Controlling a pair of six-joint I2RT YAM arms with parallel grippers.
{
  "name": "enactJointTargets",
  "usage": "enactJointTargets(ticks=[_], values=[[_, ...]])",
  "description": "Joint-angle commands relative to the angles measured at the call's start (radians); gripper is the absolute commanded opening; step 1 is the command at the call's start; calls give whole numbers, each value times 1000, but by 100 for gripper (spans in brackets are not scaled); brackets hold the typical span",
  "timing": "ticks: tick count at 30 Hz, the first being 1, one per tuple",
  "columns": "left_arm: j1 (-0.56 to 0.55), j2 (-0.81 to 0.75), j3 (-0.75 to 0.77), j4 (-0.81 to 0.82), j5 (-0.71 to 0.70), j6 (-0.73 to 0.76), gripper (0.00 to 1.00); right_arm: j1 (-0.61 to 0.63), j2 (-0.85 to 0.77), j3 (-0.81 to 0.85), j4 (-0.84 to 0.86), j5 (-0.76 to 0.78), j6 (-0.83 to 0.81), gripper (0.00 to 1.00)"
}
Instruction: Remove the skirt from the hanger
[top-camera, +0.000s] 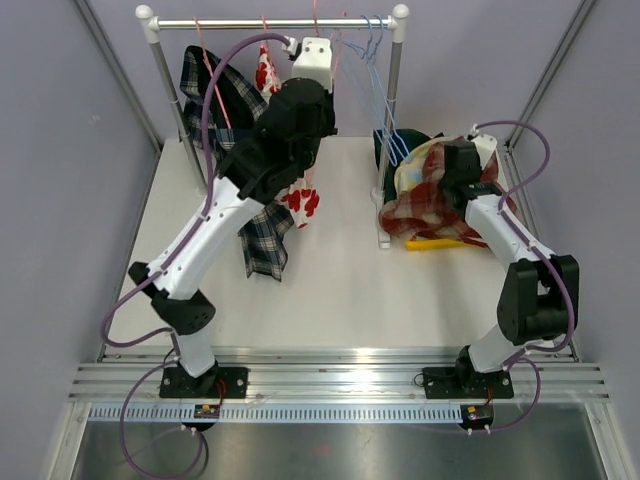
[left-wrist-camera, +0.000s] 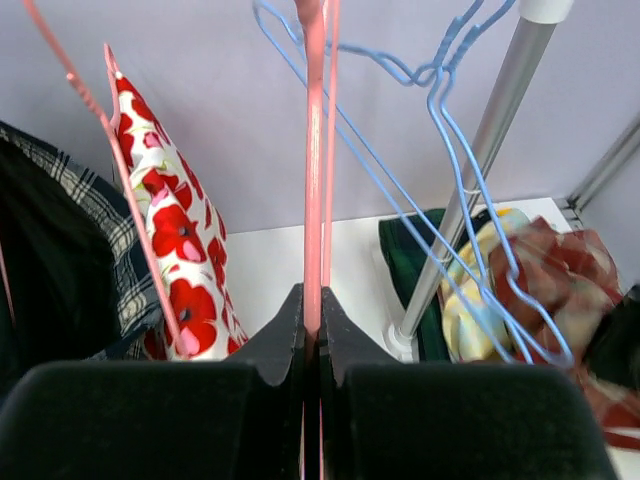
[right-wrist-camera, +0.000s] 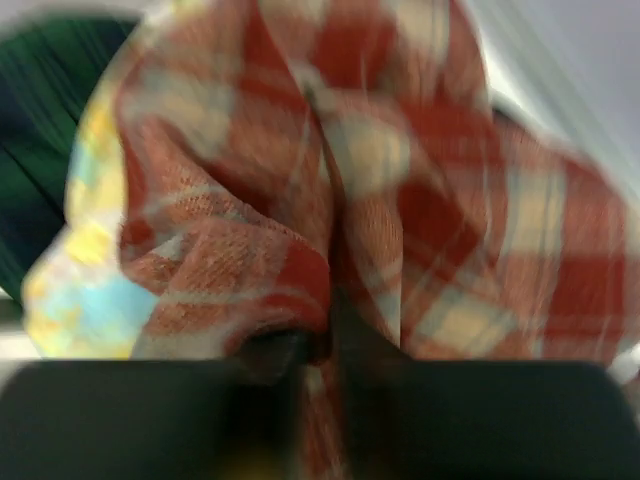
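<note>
Red plaid skirt (top-camera: 420, 210) looks already off, lying on the clothes pile (top-camera: 392, 150) at right w/ right gripper (right-wrist-camera: 318, 345) nosed into it (too blurry to tell if pinching), further back left gripper (left-wrist-camera: 312, 310) clamps the bare pink hanger (left-wrist-camera: 315, 150) at the rail (top-camera: 270, 22), so prob only letting go remains.

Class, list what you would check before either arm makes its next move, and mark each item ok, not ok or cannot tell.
1. Left jaws shut on the pink hanger: ok.
2. Right jaws clear of the red plaid garment: cannot tell, view blurred.
3. Red plaid garment off the rail: ok.
4. Floral skirt hanging from the rail: ok.
5. Blue hangers bare: ok.
</note>
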Motion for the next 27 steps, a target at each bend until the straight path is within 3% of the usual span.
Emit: enactJointTargets(ticks=[1,3,13,19,21,23,25,27], values=[[39,108,182,-18,-18,39,0,-8,-128,-91,36,-79,110,46],[64,141,211,-1,-12,47,0,-8,-145,-119,1,-126,137,99],[144,279,244,105,120,40,0,-8,-366,-369,28,-332,208,100],[171,327,242,98,269,7,0,-8,-401,-398,19,-346,193,99],[168,276,157,104,292,-16,1,-8,-406,-394,4,-338,188,99],[165,235,69,111,287,-25,8,-8,-412,-381,-21,-335,185,99],[165,175,40,78,275,-35,28,-8,-430,-368,-41,-334,182,99],[165,129,9,44,268,-36,36,-8,-450,-366,-67,-334,180,99]])
